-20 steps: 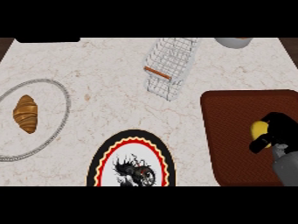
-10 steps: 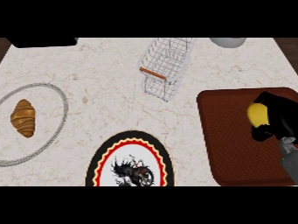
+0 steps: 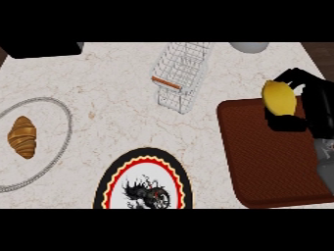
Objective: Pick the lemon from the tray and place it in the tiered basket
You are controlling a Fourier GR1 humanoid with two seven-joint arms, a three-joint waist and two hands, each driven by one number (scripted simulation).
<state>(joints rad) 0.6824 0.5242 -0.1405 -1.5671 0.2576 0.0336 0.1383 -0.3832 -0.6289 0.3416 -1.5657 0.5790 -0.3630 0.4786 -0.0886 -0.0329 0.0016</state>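
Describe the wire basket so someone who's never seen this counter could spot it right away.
On the marble counter, look near the far edge, left of the brown tray. The wire basket stands there, the only see-through mesh thing, with an orange bar.

- Lemon (image 3: 278,96): yellow, oval, clasped in the right hand's (image 3: 320,105) curled fingers over the tray's far edge, seemingly lifted clear of it.
- Tray (image 3: 267,157): dark brown, rectangular, lying flat.
- Tiered basket (image 3: 182,76): pale wire, left of the lemon, well apart.
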